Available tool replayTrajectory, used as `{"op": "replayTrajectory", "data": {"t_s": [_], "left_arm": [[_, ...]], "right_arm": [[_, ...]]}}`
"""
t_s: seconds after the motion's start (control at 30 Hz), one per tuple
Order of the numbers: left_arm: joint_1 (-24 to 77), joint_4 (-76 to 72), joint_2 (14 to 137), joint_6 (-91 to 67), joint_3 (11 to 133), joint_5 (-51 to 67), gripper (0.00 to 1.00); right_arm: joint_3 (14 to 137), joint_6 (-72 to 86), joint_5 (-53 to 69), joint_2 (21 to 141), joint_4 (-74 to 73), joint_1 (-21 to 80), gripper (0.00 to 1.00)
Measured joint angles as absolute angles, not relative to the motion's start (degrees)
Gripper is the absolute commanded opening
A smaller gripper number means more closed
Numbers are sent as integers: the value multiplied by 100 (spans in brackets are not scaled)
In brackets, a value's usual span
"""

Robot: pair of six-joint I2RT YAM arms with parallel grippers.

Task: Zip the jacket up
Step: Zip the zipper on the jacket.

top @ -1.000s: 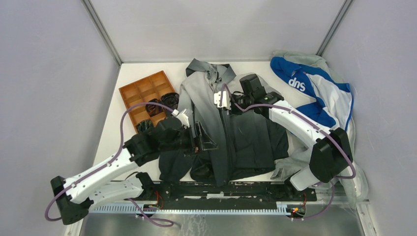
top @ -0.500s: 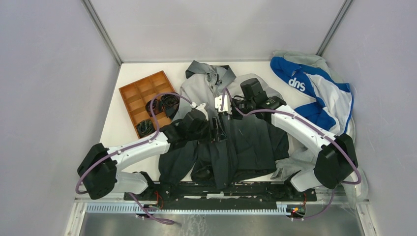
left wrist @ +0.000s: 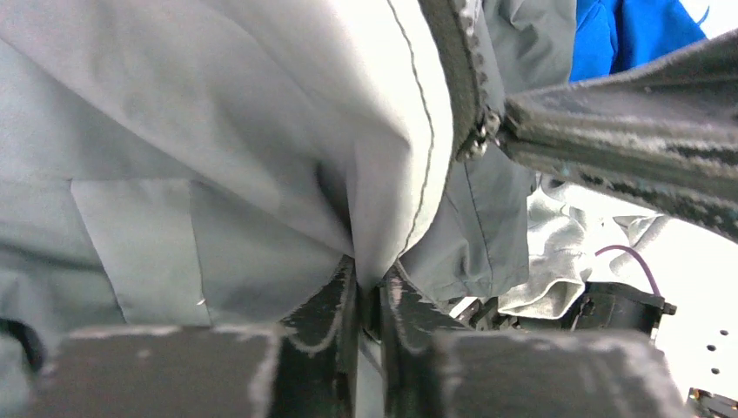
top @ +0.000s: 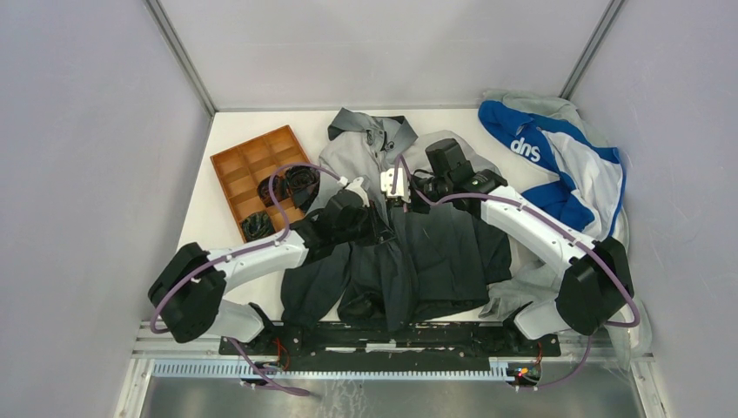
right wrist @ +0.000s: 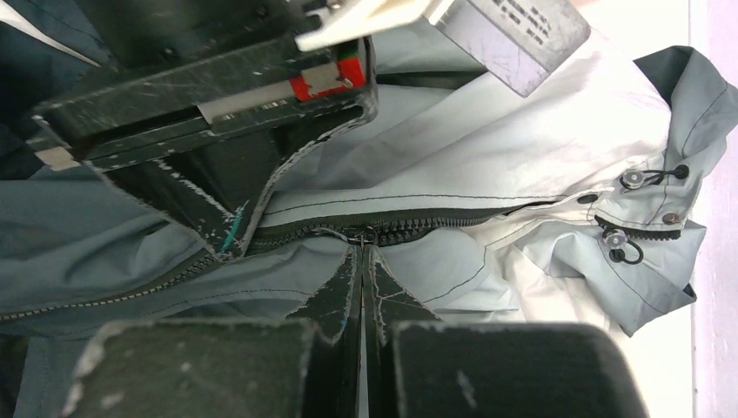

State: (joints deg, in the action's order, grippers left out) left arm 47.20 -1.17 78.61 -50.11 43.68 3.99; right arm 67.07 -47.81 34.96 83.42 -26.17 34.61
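Jacket (top: 435, 252) spread mid-worktop (top: 202, 231), hem at 6, hood at 12. Left pincer (left wrist: 370, 277) is pinching a fabric fold just beside the teeth. Right pincer (right wrist: 361, 254) is pressed together on the zipper pull (right wrist: 365, 233).

Risks: the fold slips or drags into the slider and jams it; the thin pull pops out under load.

Only left wrist shows the fold gripped. Right wrist shows the track running to the collar. Top hides both.

white table (top: 202, 218) boxed in by plain grey walls (top: 383, 52), metal posts (top: 178, 52) at the back corners, even light
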Motion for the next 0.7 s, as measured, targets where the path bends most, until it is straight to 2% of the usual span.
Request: {"op": "replayTrajectory", "data": {"t_s": [0.07,0.33,0.7], "left_arm": [[4650,-268,7999,-4993,4368,607,2],[4488,-655,8184,-4989,4307,1481,2],[4390,-797,7303,-5181,3597,1929,2]], "right_arm": [[6707,-4772,3483,8342,-2639,3461,0],[6785,-4810,2862,8392,-2661,3516,0],[7419,-4976,2674,9349,-2668,3787,0]]}}
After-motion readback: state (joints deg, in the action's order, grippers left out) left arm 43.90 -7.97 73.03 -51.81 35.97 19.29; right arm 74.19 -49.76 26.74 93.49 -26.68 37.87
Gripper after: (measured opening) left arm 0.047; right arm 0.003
